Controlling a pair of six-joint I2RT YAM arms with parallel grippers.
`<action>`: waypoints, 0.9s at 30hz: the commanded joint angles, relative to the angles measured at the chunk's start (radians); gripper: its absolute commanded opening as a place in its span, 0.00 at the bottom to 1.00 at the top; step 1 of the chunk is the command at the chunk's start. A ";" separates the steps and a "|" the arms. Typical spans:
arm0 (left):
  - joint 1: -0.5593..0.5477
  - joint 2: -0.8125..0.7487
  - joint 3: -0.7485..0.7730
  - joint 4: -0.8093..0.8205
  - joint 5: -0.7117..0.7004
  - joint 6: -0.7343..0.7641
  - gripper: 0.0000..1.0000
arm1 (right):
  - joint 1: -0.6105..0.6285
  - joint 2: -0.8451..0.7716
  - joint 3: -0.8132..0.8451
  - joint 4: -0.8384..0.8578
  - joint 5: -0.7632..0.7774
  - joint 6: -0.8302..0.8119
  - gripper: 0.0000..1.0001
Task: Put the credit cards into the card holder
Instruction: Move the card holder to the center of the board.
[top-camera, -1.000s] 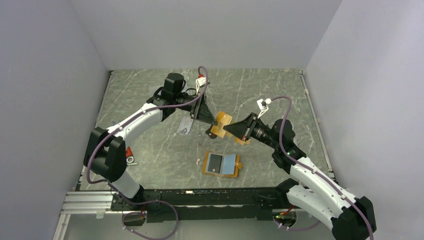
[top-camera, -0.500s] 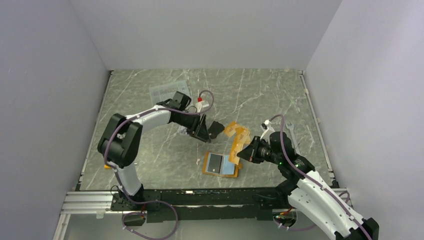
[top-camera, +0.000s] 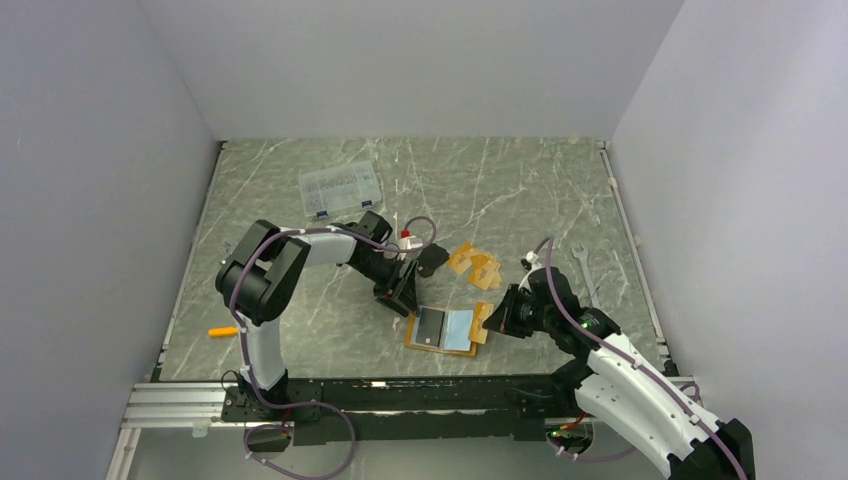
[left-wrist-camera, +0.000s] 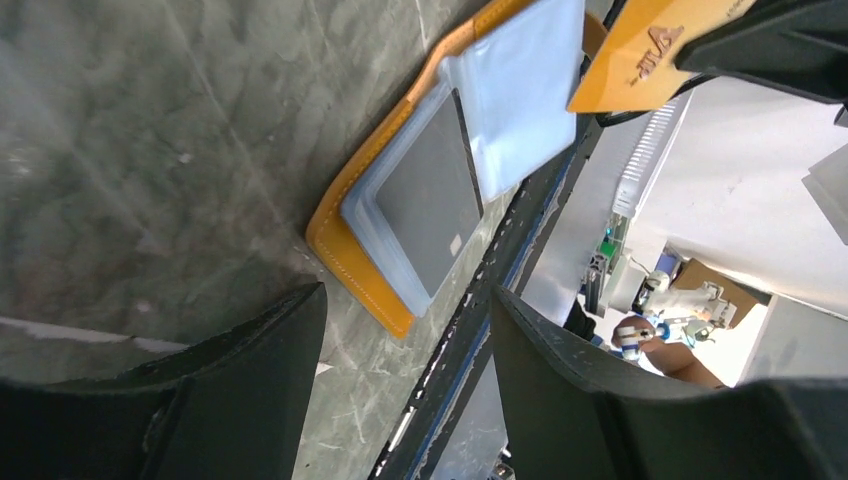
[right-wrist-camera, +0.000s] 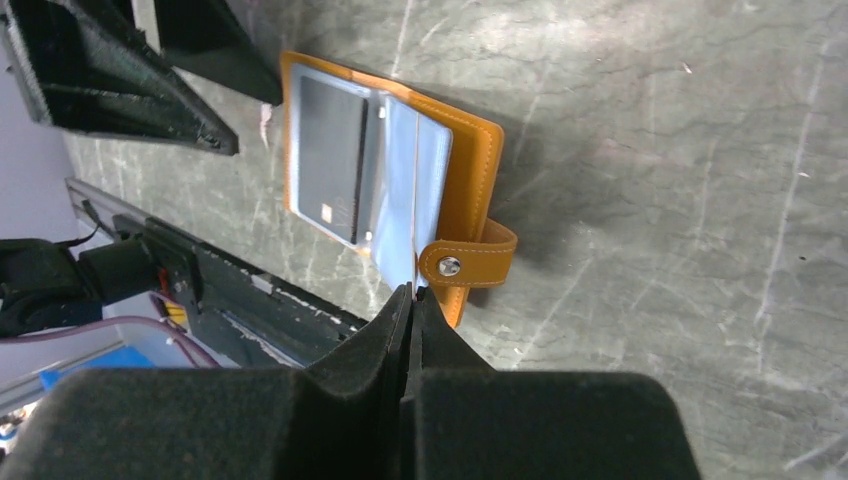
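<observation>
Right gripper (top-camera: 497, 318) dropped to card holder (top-camera: 458, 330)'s tab edge, pinching orange card (top-camera: 483, 320); left gripper (top-camera: 400, 296), spread, crowds opposite edge; spare cards (top-camera: 474, 266) beyond.

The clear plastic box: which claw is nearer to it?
Left. The left claw is on the near side of the clear plastic box, by the card holder's left edge; the right claw is farther off, at the holder's right edge.

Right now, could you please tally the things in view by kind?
Credit cards: at least 5 (1 black, 4 orange; overlap may hide more)
Card holder: 1
Clear compartment box: 1
Wrench: 1
Small orange tool: 1
Total: at least 9
</observation>
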 joint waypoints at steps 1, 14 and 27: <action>-0.018 -0.043 -0.025 0.038 -0.017 0.008 0.66 | 0.002 -0.014 -0.018 -0.049 0.052 0.005 0.00; -0.046 -0.017 -0.020 0.054 -0.003 -0.003 0.63 | 0.002 -0.044 -0.073 0.005 0.028 0.040 0.00; -0.096 0.006 0.008 0.032 -0.009 0.004 0.47 | 0.003 -0.097 -0.117 0.020 0.024 0.072 0.00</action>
